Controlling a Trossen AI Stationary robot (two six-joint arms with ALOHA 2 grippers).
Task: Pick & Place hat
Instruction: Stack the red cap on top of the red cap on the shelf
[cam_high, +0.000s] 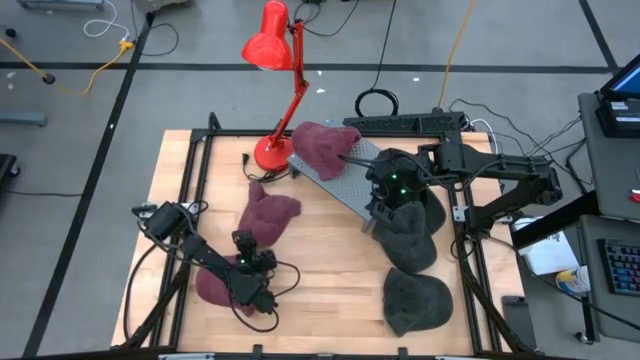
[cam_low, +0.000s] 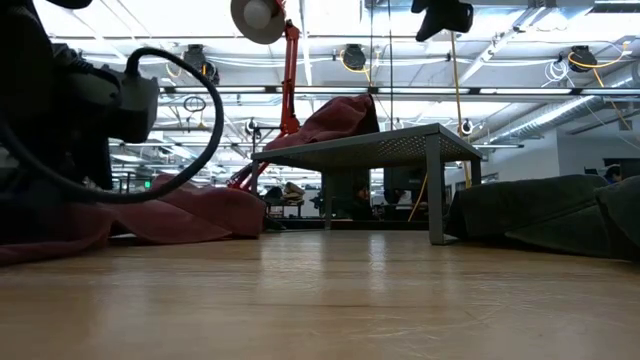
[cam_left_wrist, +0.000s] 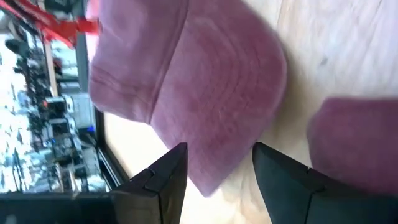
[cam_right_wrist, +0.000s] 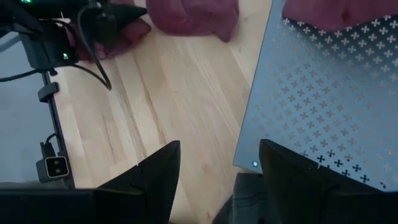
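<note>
On table's left part | soft maroon hat (cam_high: 268, 214), crumpled | left gripper (cam_left_wrist: 214, 163) spread, near it | right gripper (cam_right_wrist: 217, 163) spread

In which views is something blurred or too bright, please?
Low view: the left arm close to the lens is a dark blur, and the ceiling lights glare. Left wrist view: the maroon hat is soft. High view: evenly lit, sharp.

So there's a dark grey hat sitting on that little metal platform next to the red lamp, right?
Not quite. The hat on the metal platform is a maroon hat, not dark grey; the high view shows it at the platform's end nearest the red lamp. The dark grey hats lie on the wooden table, on the right arm's side.
</note>
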